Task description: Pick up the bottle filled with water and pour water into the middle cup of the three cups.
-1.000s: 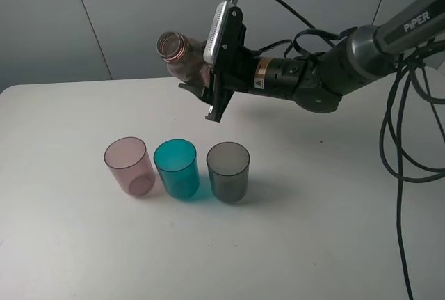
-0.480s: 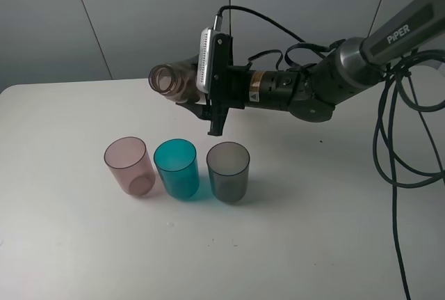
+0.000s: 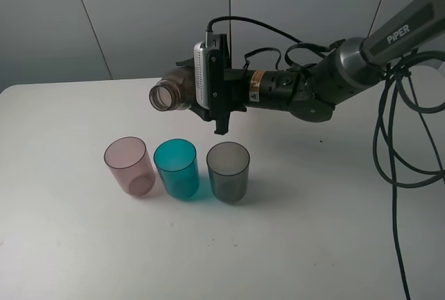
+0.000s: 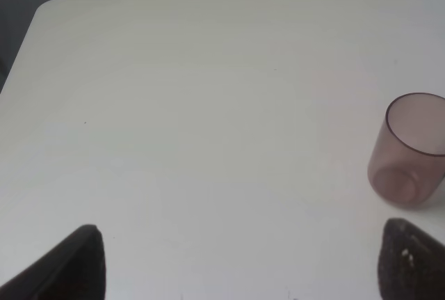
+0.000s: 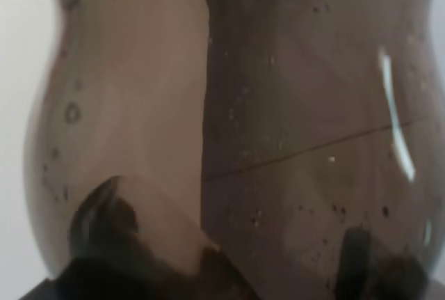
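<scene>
Tall slim smoky brown-grey translucent plastic bottle [image 3: 175, 92], uncapped, carried in the air on its side, narrow threaded neck and open mouth pointing left and a little toward the near edge. Seen from the high camera just above the gap between the pink and teal tumblers, well clear of both rims; no stream visible from the mouth. Clamped round its body by the right gripper [image 3: 197, 91], jaws closed narrow on the plastic, arm reaching in from the right at about the bottle's height. Up close in the right wrist view, nothing but the bottle wall [image 5: 229, 126], specked with tiny droplets, a sharp line splitting a paler part from a darker part. Below on the white table [image 3: 313, 230], a tight left-to-right row: pale pink translucent tumbler [image 3: 128, 166], teal-blue translucent straight-sided middle cup [image 3: 176, 168], smoky grey translucent tumbler [image 3: 228, 171], all upright, close side by side; contents too hard to judge. Left gripper [image 4: 243, 272] out of the high view, spread wide over bare tabletop, gripping nothing, with the pink tumbler [image 4: 410, 150] off to one side. Black cables [image 3: 396, 140] hanging at the far right, grey wall panels [image 3: 139, 14] behind.
</scene>
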Motion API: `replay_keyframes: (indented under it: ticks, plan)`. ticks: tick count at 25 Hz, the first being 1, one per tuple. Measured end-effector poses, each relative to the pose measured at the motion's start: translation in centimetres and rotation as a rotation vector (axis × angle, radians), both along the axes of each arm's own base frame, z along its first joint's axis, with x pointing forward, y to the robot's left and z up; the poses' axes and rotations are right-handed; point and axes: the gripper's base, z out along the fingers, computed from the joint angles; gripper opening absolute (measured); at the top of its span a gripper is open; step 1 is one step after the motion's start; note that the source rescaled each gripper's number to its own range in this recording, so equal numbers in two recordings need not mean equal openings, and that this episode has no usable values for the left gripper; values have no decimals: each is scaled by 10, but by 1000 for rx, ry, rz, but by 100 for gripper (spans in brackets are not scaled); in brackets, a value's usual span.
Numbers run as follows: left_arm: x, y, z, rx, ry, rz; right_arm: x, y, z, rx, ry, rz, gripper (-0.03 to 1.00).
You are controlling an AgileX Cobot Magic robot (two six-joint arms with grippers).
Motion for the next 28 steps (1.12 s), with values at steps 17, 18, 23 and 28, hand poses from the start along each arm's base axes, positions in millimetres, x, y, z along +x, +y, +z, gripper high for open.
replay_keyframes:
  ticks: [17,18,23,28]
  plan:
    - [0,0,0,0,0,0,0,0,0,-132,-245,67,6]
    - [0,0,0,0,0,0,0,0,0,-138,-255,71,6]
    - [0,0,0,0,0,0,0,0,0,-163,-302,83,6]
    - [0,0,0,0,0,0,0,0,0,-188,-347,95,6]
